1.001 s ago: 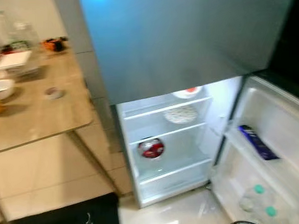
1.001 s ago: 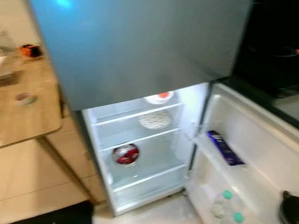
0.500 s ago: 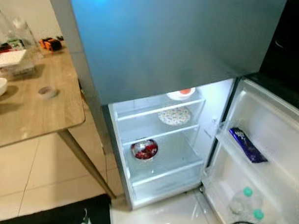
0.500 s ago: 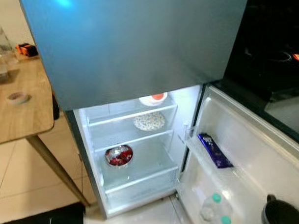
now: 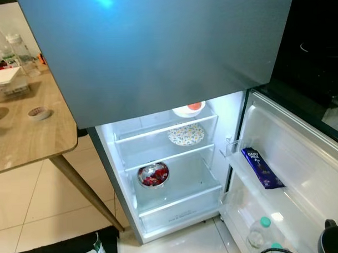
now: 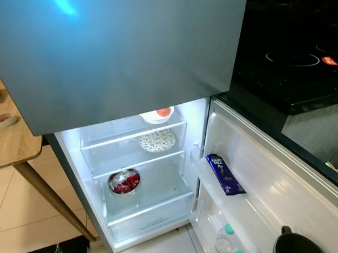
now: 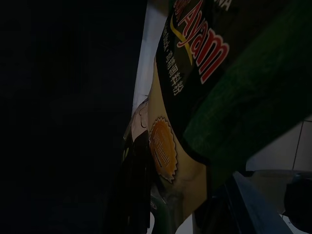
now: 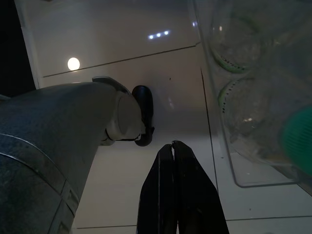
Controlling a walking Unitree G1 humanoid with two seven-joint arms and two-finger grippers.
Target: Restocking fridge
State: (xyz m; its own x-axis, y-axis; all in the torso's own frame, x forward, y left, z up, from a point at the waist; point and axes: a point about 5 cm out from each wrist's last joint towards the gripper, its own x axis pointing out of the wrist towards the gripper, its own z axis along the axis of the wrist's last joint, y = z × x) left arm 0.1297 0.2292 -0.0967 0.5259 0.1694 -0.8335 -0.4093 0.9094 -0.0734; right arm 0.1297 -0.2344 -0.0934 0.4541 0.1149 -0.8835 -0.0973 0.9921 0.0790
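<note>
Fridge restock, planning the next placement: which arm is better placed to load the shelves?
Left, likely: its claw holds a packet, while the right claw hangs shut and empty by the door bottles.

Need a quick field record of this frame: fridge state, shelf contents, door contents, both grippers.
fridge: lower door open, interior lit
top shelf: white bowl holding something orange
middle shelf: patterned plate
lower shelf: metal bowl of red food
door upper rack: purple packet
door lower rack: green-capped bottles
left gripper: shut on printed packet
right gripper: fingers shut, empty, near the floor by the door rack
left side: wooden table
</note>
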